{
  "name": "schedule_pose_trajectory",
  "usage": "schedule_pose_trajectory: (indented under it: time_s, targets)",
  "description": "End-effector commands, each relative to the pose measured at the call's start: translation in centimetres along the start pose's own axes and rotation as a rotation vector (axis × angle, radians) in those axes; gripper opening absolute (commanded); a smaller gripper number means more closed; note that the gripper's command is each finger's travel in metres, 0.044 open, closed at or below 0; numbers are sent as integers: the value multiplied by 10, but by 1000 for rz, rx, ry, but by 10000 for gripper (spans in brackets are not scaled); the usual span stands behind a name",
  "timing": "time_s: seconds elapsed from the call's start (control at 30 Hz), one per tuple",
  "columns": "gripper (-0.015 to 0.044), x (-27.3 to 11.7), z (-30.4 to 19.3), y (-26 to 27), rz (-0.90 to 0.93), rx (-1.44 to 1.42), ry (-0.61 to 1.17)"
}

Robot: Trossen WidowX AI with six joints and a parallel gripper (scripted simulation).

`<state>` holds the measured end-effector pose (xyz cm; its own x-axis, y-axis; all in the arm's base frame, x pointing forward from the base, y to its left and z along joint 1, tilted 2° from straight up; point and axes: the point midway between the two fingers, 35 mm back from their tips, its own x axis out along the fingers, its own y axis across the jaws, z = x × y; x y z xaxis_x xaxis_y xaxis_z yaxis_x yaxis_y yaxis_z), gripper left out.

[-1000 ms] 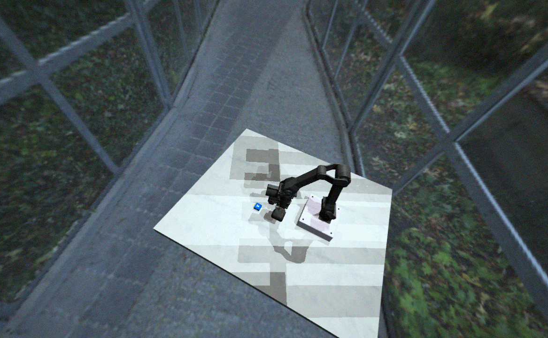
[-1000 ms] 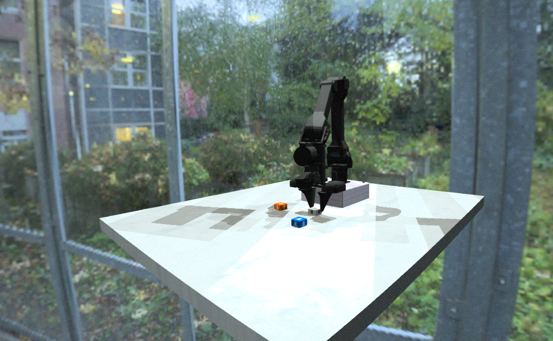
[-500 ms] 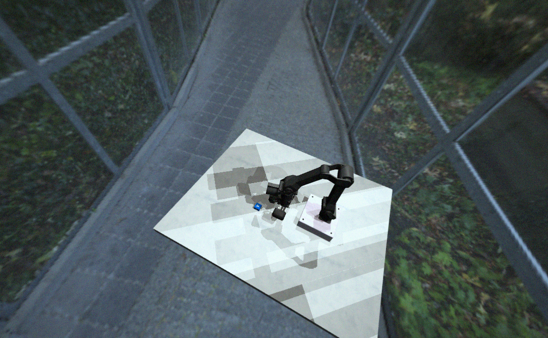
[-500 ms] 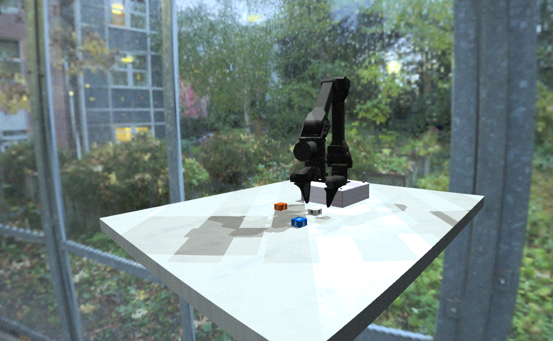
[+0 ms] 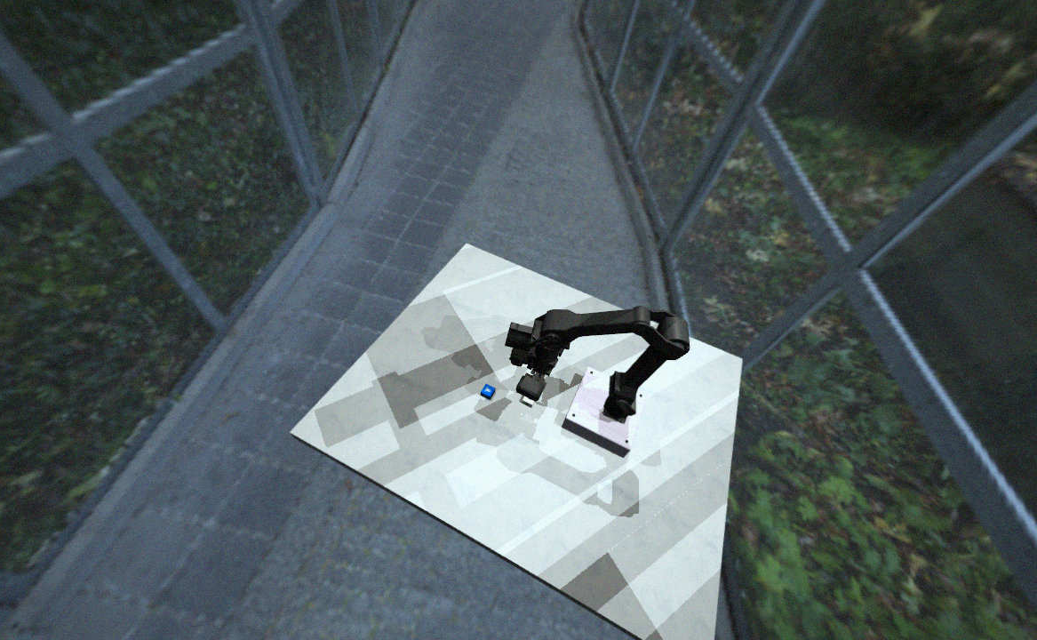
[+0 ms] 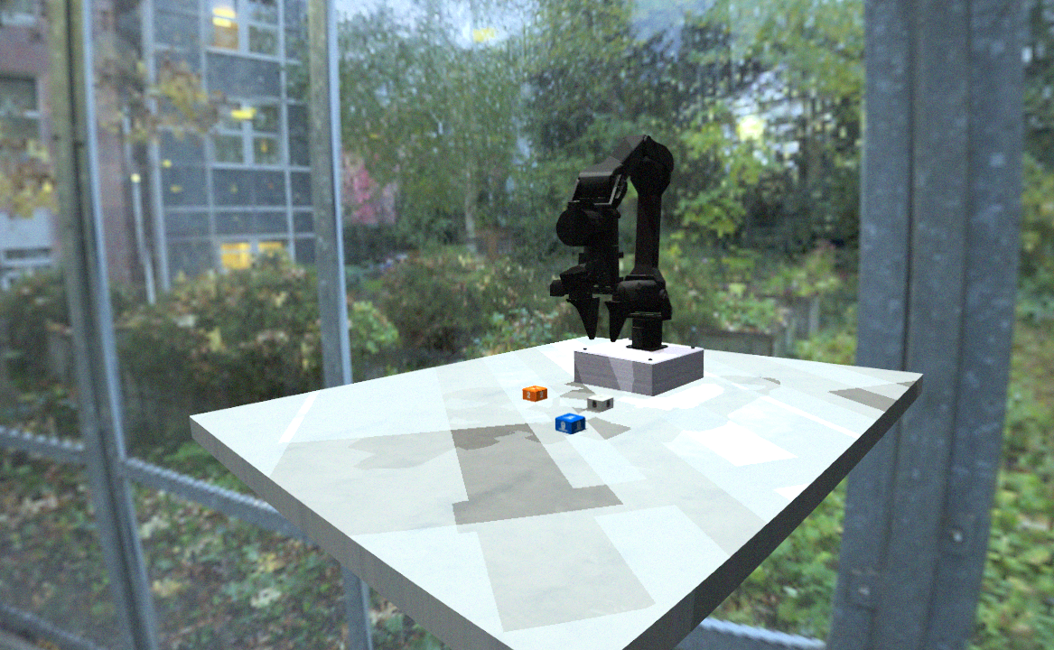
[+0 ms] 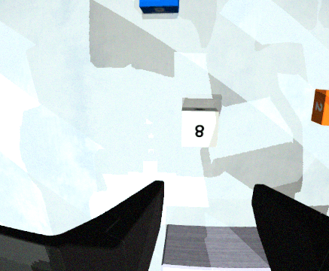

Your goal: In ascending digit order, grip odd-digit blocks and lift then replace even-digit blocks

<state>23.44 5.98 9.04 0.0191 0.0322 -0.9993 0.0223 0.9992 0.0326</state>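
The white block [image 7: 192,137] [image 6: 600,403] [image 5: 526,402] shows an 8 and rests on the table; in the top view my gripper mostly hides it. The orange block [image 7: 325,114] [image 6: 534,394] shows a 2 and is cut off at the wrist view's right edge; the top view does not show it. The blue block [image 5: 487,390] [image 6: 570,423] [image 7: 159,5] lies at the wrist view's top edge, its digit not clearly readable. My gripper [image 7: 208,192] [image 6: 603,338] is open with nothing between its fingers. It hangs well above the table, with the white block ahead of the fingertips in the wrist view.
The arm's pale base box [image 5: 586,423] [image 6: 610,370] [image 7: 187,245] stands behind the white block, on the side away from the blue one. The table [image 5: 346,426] [image 6: 401,517] has free edges all round and carries patchy shadows.
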Motion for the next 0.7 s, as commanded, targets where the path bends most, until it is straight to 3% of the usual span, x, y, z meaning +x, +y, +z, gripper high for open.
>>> schedule_pose_trajectory:
  time_s: [0.0, 0.33, 0.67]
  targets:
    - [120, -12, -3, -1, 0, -5, 2]
    - [120, -13, -1, 0, 0, -5, 2]
    - [120, -21, 95, 34, 3, -6, -7]
